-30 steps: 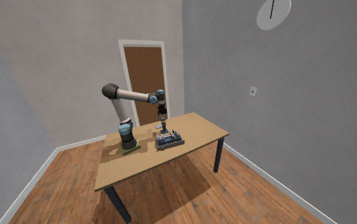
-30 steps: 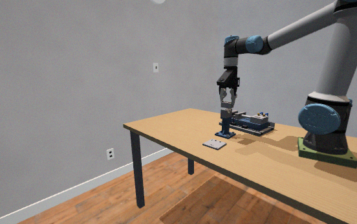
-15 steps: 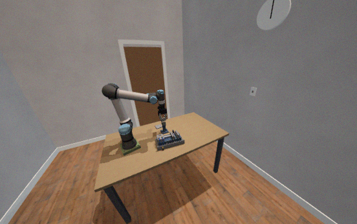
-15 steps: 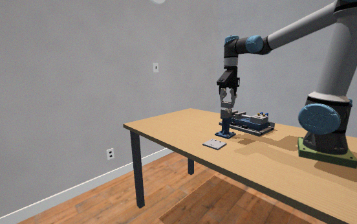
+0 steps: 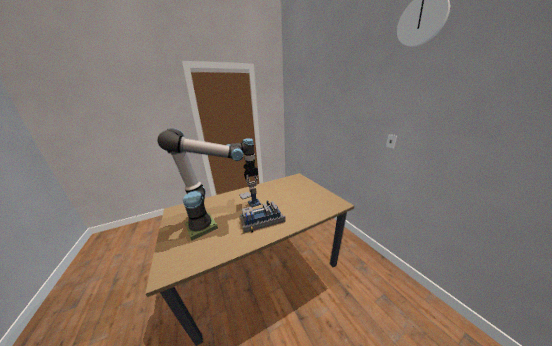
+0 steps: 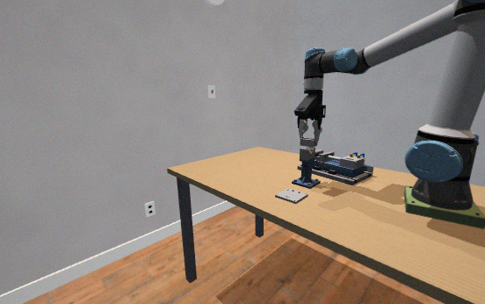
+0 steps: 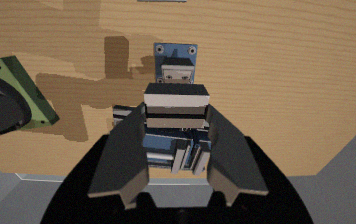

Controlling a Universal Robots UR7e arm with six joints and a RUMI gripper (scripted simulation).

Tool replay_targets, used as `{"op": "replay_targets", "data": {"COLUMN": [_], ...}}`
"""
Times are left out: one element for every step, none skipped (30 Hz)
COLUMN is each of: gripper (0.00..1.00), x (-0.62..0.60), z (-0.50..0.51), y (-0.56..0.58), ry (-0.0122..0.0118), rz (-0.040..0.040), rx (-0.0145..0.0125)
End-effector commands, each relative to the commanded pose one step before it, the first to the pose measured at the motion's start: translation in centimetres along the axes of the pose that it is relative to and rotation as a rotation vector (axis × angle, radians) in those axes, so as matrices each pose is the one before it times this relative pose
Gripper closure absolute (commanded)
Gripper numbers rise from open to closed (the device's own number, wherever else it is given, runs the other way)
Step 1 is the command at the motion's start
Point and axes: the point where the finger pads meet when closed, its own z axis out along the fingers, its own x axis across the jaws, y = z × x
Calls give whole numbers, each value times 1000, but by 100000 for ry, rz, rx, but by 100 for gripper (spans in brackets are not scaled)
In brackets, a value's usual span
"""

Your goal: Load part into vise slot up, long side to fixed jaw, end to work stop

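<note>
Left to right in the exterior view, a flat grey plate (image 5: 245, 196) (image 6: 291, 195) (image 7: 162, 1) comes first, on the table top (image 5: 305, 200) (image 6: 246, 176) (image 7: 265, 85), below the jaws and a little to their left. Nothing lies on its visible face in that view.

Next is the gripper (image 5: 252, 183) (image 6: 309, 138) (image 7: 175, 104), pointing down, its jaws clenched on the part (image 5: 252, 186) (image 6: 308, 142) (image 7: 176, 99). The block spans the space between the two fingertips, its long side crosswise in the wrist view. Which way its milled slot faces, I cannot tell for sure.

Directly below the jaws and the part stands the V-block (image 5: 253, 192) (image 6: 307, 154) (image 7: 178, 71), on a blue pedestal (image 5: 254, 199) (image 6: 306, 170) (image 7: 175, 48). The part is very near the V-block; whether they touch cannot be made out.

To the right of the jaws, lower and beyond the pedestal, sits the vise (image 5: 261, 216) (image 6: 340, 167) (image 7: 165, 142). The part is outside it.

Farthest right, well apart from the jaws, the arm stands on a green base plate (image 5: 214, 229) (image 6: 410, 206) (image 7: 47, 116).
</note>
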Motion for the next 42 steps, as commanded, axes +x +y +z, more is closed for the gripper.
{"op": "replay_targets", "data": {"gripper": [100,100,100,100,100,100,100,100,100,100,100,100,100,100,100,100,100,100,100,100,100,100,100,100,100,100,100,100,100,100,100,100,100,100,100,100,100,100,100,100,100,100], "x": [36,0,0,0,0,0,0,0,0,0,0,0,0,0,-1,1,0,-1,0,0,0,0,-1,1,0,-1,1,0,-1,1,0,-1,0,0,0,0,0,0,0,0,0,0], "z": [-194,-55,-64,0,0,-72,-81,-88,-96,-104,-112,-119,-125,-132,-138,-141,-146,-150,-152,-155,0,0,-157,-157,-157,-158,-155,-154,-152,-147,-144,-140,-135,-129,-124,-118,-110,0,0,-103,-96,-89], "y": [4,0,0,0,0,0,0,0,0,0,0,0,0,0,0,0,0,0,0,0,0,0,0,0,0,0,0,0,0,0,0,0,0,0,0,0,0,0,0,0,0,0], "ry": [144,0,0,0,0,0,0,0,0,0,0,0,0,0,0,0,0,0,0,0,0,0,0,0,0,0,0,0,0,0,0,0,0,0,0,0,0,0,0,0,0,0], "rz": [0,0,0,0,0,0,0,0,0,0,0,0,0,0,0,0,0,0,0,0,0,0,0,0,0,0,0,0,0,0,0,0,0,0,0,0,0,0,0,0,0,0], "rx": [-9,0,0,0,0,0,0,0,0,0,0,0,0,0,0,0,0,0,0,0,0,0,0,0,0,0,0,0,0,0,0,0,0,0,0,0,0,0,0,0,0,0]}}
